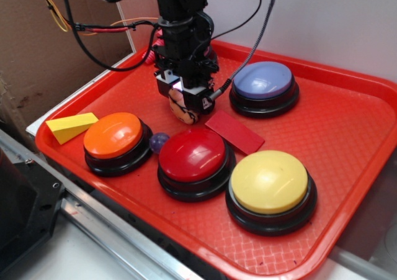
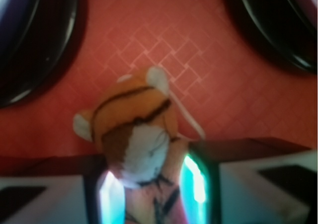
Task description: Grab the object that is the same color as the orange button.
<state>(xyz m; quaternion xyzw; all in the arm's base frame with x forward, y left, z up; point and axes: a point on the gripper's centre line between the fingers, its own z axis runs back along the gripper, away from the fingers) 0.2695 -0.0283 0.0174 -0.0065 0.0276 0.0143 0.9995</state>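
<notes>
The small orange plush tiger with black stripes and a white face (image 2: 136, 144) sits between the two fingers (image 2: 196, 184) of the black gripper (image 1: 186, 99), which are closed on its body, with the head sticking out beyond the tips. In the exterior view it hangs near the middle of the red plastic tray (image 1: 347, 137), between the buttons; I cannot tell if it touches the tray floor. Just beside it lies the flat red rectangular block (image 1: 235, 131), and in front stands the round red-topped button (image 1: 193, 156). The orange-topped dome button (image 1: 113, 135) is to the left, near the yellow wedge block (image 1: 71, 126) at the tray's raised edge. A small purple ball (image 1: 158, 143) (partly hidden) sits between the orange and red buttons. The blue-topped button (image 1: 263, 81) and yellow-topped button (image 1: 268, 182) stand on the right; further right the tray floor is bare up to the rim.
</notes>
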